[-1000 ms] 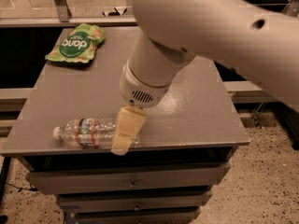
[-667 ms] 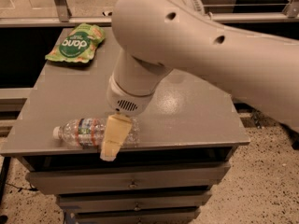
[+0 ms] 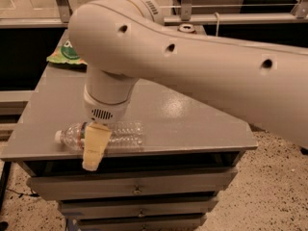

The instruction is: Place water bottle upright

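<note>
The water bottle (image 3: 126, 134) lies on its side along the front edge of the grey table (image 3: 192, 124), with its white cap (image 3: 58, 136) pointing left. It is clear ribbed plastic, and the gripper covers its label band. My gripper (image 3: 96, 148) hangs from the big white arm (image 3: 192, 61) and reaches down over the bottle's left half, near the neck. A tan part of it lies across the front of the bottle and reaches past the table edge. The bottle's right end is in plain view.
A green snack bag (image 3: 65, 56) lies at the table's back left corner, partly hidden by the arm. The top of a can (image 3: 186, 29) shows behind the arm at the back. Drawers (image 3: 134, 189) sit below the table top. Speckled floor lies to the right.
The arm has swung left and forward and now fills more of the view. The gripper has moved left along the bottle toward its neck. The bottle has stayed on its side.
</note>
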